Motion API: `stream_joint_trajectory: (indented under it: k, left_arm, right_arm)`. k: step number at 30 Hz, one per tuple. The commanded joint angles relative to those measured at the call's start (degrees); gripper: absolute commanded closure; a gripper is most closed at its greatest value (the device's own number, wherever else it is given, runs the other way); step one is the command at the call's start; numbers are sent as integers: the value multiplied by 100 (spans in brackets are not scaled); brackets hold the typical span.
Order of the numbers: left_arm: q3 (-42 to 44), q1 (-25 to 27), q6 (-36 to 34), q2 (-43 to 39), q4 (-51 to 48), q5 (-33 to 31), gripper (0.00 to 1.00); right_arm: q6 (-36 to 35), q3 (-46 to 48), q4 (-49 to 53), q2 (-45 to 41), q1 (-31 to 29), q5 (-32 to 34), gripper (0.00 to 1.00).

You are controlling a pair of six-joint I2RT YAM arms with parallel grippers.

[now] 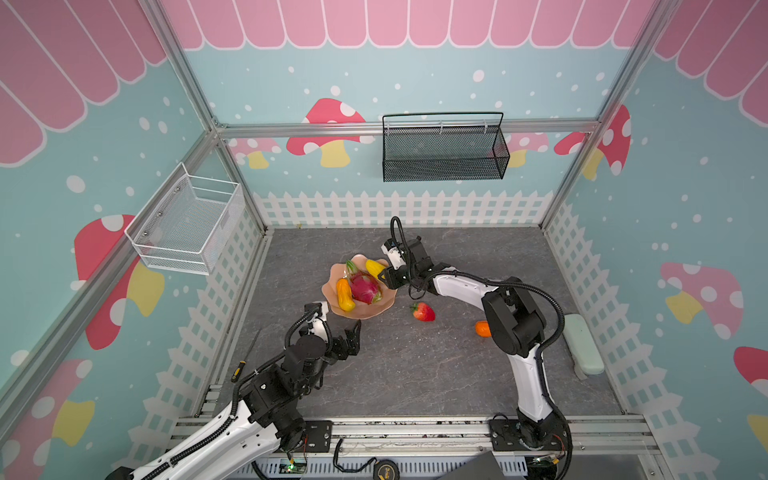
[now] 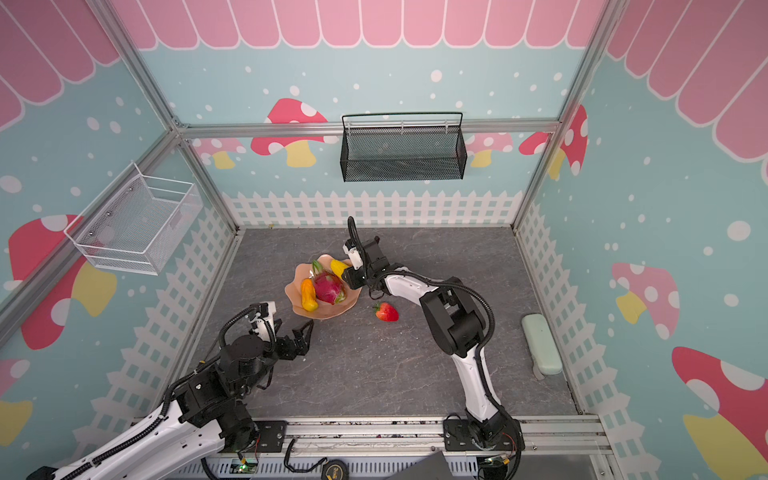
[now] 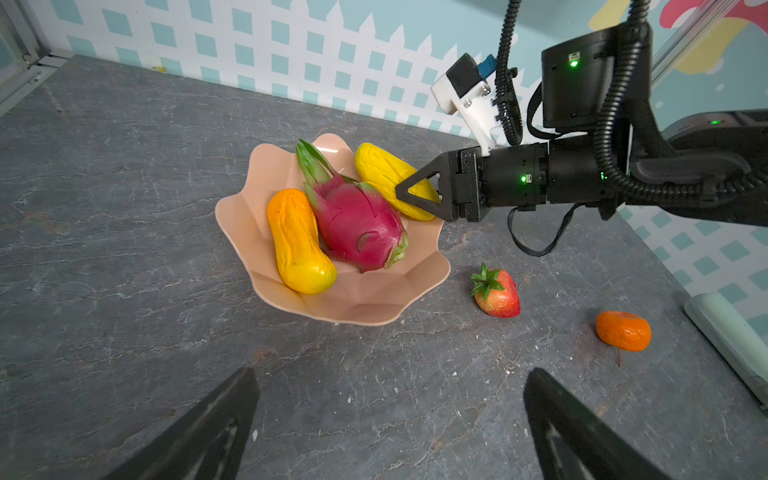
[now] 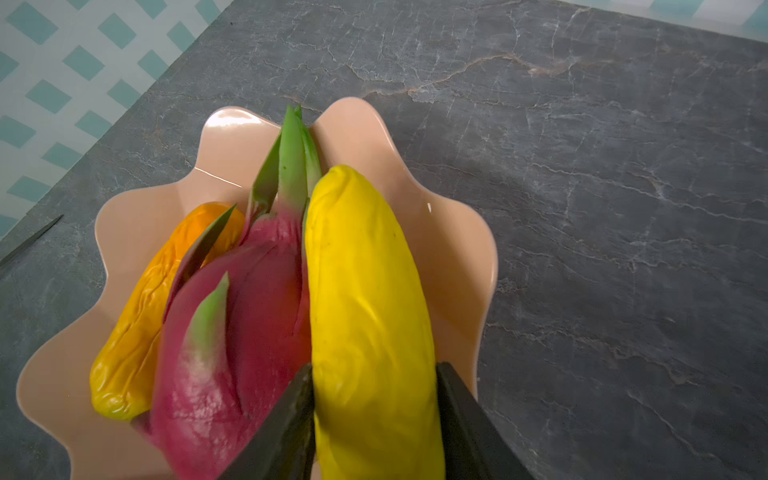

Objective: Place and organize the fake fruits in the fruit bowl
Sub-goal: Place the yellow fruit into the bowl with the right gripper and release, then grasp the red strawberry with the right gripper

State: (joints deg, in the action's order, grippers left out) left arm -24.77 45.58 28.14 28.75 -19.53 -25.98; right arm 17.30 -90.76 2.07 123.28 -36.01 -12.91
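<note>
With the right gripper [image 4: 374, 370] clamped on the yellow oblong plastic fruit [image 4: 365, 270] over the glossy peach-pink scalloped bowl [image 4: 486, 249], settle it flat beside the magenta dragon fruit [image 4: 257, 299] before loosening, lest it roll out

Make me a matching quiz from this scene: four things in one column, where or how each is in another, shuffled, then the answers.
1 dragon fruit
2 yellow fruit
3 strawberry
4 left gripper

A open, holding nothing
B on the table, outside the fruit bowl
C clamped in the right gripper
D lying in the bowl's middle, ungripped

Pairs: 1-D, 2-C, 3-B, 4-A
</note>
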Motion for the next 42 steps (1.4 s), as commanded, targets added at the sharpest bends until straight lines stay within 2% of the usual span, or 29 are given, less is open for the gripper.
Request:
stream_joint_trajectory:
  k: [1, 8, 16, 23, 27, 30, 34, 38, 42]
  left_arm:
    - [87, -48, 78, -58, -249, -109, 0]
    - [157, -76, 86, -45, -205, -61, 0]
    - [152, -85, 78, -72, -192, 23, 0]
    - [194, -90, -79, 132, 128, 651, 0]
    - [149, -85, -175, 415, 306, 1251, 0]
    - [131, -80, -211, 640, 425, 1412, 0]
    - [157, -84, -148, 785, 721, 1571, 0]
    - [184, -75, -55, 817, 916, 1677, 0]
    - [174, -74, -4, 735, 777, 1651, 0]
  right_arm:
    - [86, -290, 61, 173, -4, 44, 53]
    - [45, -455, 167, 316, -24, 16, 45]
    - [-64, -408, 189, 15, -38, 180, 28]
    - [-86, 1137, -137, -1675, -40, 539, 19]
    - [-171, 2618, -99, -2629, -30, 818, 16]
    - [-272, 3529, -81, -3084, -30, 1008, 13]
    - [-440, 4162, -292, -3304, -29, 798, 10]
    - [-523, 4177, -465, -3196, -38, 724, 8]
    - [-628, 4062, -481, -2906, -35, 1018, 8]
